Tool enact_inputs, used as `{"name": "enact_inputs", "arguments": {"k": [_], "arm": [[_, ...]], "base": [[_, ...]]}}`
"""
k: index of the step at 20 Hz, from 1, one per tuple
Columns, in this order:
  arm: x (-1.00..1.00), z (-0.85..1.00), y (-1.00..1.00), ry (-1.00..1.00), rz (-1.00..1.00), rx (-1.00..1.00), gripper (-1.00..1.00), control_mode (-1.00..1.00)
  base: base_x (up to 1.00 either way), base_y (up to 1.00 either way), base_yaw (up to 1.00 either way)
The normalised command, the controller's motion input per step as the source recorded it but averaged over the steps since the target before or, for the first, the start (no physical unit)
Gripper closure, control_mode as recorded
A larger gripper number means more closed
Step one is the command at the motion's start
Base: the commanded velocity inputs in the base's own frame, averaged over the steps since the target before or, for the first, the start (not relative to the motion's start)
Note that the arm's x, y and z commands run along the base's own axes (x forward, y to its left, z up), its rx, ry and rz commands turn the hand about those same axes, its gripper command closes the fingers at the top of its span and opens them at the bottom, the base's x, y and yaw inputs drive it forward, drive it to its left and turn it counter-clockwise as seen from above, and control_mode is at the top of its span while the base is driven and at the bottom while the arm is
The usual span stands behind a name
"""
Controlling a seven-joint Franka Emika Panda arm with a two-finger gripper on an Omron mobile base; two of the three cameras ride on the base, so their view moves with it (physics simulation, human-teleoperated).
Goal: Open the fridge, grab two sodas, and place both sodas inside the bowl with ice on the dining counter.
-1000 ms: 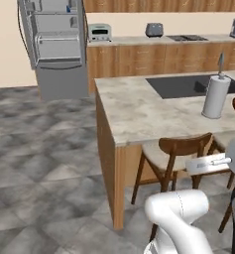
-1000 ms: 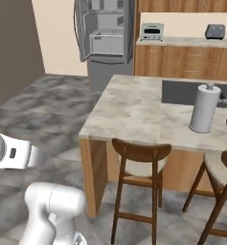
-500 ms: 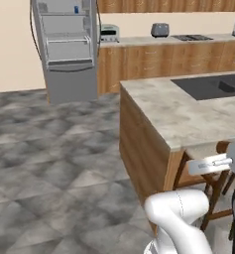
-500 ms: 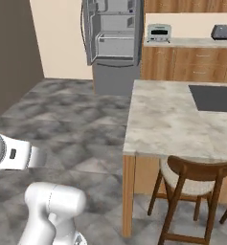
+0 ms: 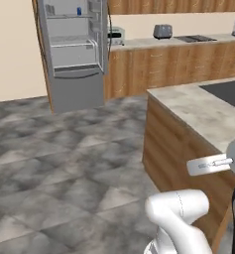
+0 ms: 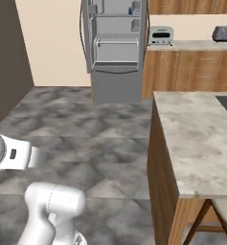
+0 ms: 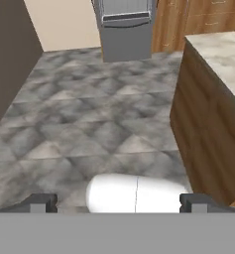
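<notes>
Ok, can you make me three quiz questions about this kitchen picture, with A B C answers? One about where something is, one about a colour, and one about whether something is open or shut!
1. Where does the fridge stand?
A. Against the far wall, next to the wooden cabinets
B. On the dining counter
C. Under the sink

2. What colour is the can on the fridge's upper shelf?
A. Green
B. Blue
C. Yellow

3. How are the fridge's upper doors?
A. Shut tight
B. Swung open
C. Taken off and lying on the floor

Answers:
1. A, since both base views show it at the far wall beside the wall counter's cabinets.
2. B, since the left base view shows a small blue can up on the shelf.
3. B, since the white shelves inside show, with the doors standing out to each side.
</notes>
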Motion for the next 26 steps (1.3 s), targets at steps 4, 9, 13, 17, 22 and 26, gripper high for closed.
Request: {"name": "enact_inputs", "arguments": {"k": [4,9,13,17,22,26], "arm": [[0.0,0.0,0.0,0.0,0.0,0.0,-1.0,1.0],[0.0,0.0,0.0,0.0,0.0,0.0,-1.0,1.0],[0.0,0.0,0.0,0.0,0.0,0.0,-1.0,1.0],[0.0,0.0,0.0,0.0,0.0,0.0,-1.0,1.0],[0.0,0.0,0.0,0.0,0.0,0.0,-1.0,1.0],[0.0,0.0,0.0,0.0,0.0,0.0,-1.0,1.0]], "base": [[0.91,0.98,-0.27],[1.0,0.81,-0.23],[1.0,0.58,-0.14],[1.0,0.17,-0.01],[1.0,-0.01,0.05],[1.0,-0.12,0.17]]}}
